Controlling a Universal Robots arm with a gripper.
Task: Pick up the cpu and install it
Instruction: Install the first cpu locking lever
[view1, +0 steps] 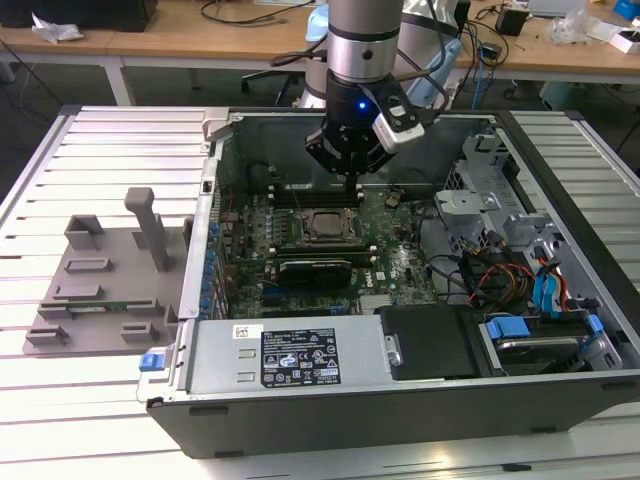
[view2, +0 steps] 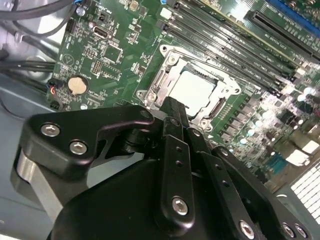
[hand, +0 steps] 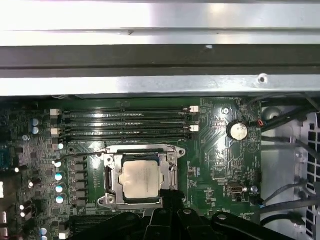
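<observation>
The cpu (hand: 141, 180), already seated in the socket (hand: 172, 176), looks light, stiff and fragile, best held by its edges; the gripper (view2: 172, 107) is closed.

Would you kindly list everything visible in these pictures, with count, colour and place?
cpu: one, silvery-grey, sitting in the socket frame on the motherboard.
socket frame: one, metal, around the cpu.
motherboard: one, green, inside the computer case.
memory slots: several, dark, beside the socket frame.
coin battery: one, silver, on the motherboard.
computer case: one, dark, open, on the slatted table.
fixture tray: one, grey, with an upright post, on the exterior view's left.
slatted table: one, pale metal, under everything.
desks: wooden, behind.
claw: one, black, hanging above the motherboard near the cpu.
</observation>
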